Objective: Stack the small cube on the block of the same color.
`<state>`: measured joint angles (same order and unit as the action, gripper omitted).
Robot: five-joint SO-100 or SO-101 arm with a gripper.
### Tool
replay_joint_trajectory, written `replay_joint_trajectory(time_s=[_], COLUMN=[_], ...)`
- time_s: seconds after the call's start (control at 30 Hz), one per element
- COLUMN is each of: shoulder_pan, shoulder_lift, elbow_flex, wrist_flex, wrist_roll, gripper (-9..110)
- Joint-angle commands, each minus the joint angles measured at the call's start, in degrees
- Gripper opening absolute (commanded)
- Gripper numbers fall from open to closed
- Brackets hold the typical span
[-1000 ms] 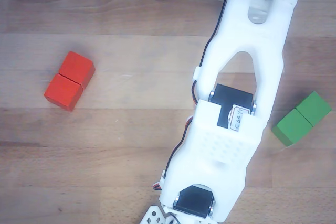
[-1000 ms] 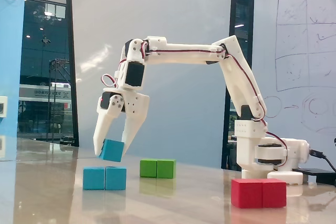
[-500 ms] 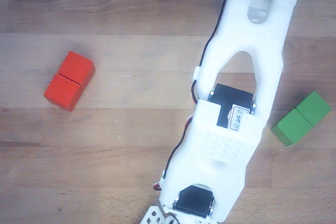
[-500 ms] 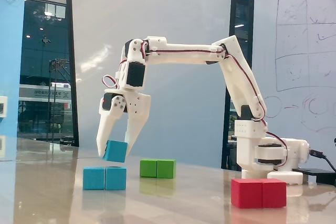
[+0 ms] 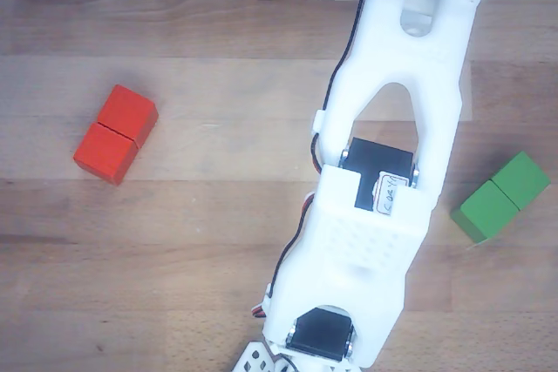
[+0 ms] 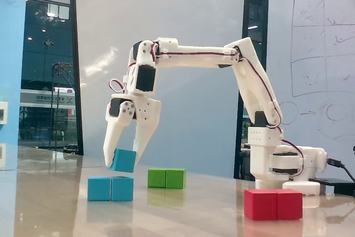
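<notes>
in the fixed view's lower left, the gripper pinches the small cube slightly tilted just above the block; level it, centre it, then lower gently before releasing.

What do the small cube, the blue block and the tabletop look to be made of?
Small cube: probably painted wood, matte, crisp edges. Blue block: same look, seam across the middle. Tabletop: wood planks with visible grain, finish smooth enough to mirror the blocks in the fixed view.
</notes>
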<state>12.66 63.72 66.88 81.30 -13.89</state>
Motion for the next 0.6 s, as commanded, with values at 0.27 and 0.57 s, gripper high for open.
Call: replay_joint_trajectory(time_s=[0.27,0.57], shoulder_pan=[0.35,0.35], shoulder_lift=[-0.97,-0.88], elbow_flex=[-4.22,-4.31], wrist_flex=[-0.62,-0.62], wrist_roll=[0.18,0.26], gripper=[14,28])
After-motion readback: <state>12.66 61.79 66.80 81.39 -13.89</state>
